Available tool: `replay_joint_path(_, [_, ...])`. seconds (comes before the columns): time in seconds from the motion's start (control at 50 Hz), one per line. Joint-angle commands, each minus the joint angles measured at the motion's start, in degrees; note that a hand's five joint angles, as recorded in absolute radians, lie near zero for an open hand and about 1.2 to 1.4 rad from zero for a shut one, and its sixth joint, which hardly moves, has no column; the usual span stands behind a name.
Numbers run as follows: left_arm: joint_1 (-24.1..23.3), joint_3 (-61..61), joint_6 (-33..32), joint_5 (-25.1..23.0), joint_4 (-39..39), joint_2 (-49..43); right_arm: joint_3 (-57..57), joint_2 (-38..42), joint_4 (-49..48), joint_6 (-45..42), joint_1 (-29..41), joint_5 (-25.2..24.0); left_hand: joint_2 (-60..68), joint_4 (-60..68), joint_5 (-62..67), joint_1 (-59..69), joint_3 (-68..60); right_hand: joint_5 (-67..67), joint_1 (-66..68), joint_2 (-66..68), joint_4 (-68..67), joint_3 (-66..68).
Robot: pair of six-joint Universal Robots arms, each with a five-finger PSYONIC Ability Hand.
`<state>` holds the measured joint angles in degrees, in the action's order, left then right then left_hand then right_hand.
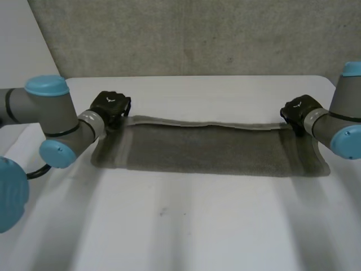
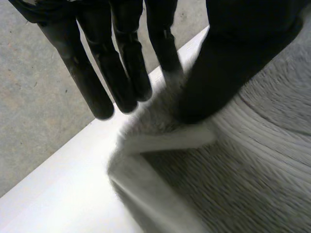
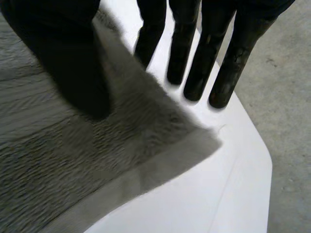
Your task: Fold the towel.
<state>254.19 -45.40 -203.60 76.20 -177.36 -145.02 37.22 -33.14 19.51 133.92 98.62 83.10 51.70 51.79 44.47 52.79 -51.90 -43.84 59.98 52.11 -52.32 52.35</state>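
Note:
A grey towel (image 1: 208, 149) lies across the white table (image 1: 180, 226) as a long flat strip, its far edge a little raised. My left hand (image 1: 110, 107) is at the towel's far left corner. In its wrist view the thumb (image 2: 233, 58) rests on the towel (image 2: 243, 165) and the straight fingers (image 2: 92, 82) reach past the corner, apart from the thumb. My right hand (image 1: 299, 110) is at the far right corner. There its thumb (image 3: 63, 58) lies on the towel (image 3: 73, 160), and its straight fingers (image 3: 194, 63) hang over the bare table beyond the edge.
The table's far edge runs just behind both hands, with a grey concrete surface (image 1: 197, 39) beyond it. A wide stretch of white table spreads in front of the towel. The table's right edge (image 3: 262, 160) is close to the right corner.

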Motion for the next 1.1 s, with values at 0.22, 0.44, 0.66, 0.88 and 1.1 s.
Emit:
replay_joint_path(0.22, [-0.3,-0.3,3.2,7.3,0.7,3.3,-1.7,-5.1,-4.0,10.4,-0.1,3.6,-41.5,-41.6,-44.3,-42.6,41.7,43.8,-50.0,-42.1,42.3,-42.4])
replay_joint_path(0.44, [-0.4,-19.4,5.5,6.4,-3.7,15.0,25.8,-18.0,-3.5,10.6,-3.5,-0.2,-41.7,-41.7,-44.4,-42.7,41.9,40.1,-46.2,-38.4,38.6,-38.6])
replay_joint_path(0.66, [-2.2,-30.7,5.6,6.4,-9.1,21.5,41.4,-22.3,-10.5,11.3,-7.3,-6.5,-41.7,-41.7,-44.4,-42.7,41.9,30.2,-36.3,-28.4,28.6,-28.7])
replay_joint_path(0.88, [-3.1,-35.0,5.9,6.4,-11.7,24.0,46.4,-23.2,-18.2,11.2,-8.6,-6.7,-41.7,-41.7,-44.4,-42.7,41.9,5.8,-11.9,-4.0,4.2,-4.3])
replay_joint_path(1.1, [-3.0,-35.5,7.7,6.4,-12.3,24.2,46.8,-22.8,-18.8,11.1,-9.7,-6.8,-41.7,-41.7,-44.4,-42.7,41.9,-0.2,-6.0,1.9,-1.7,1.6])
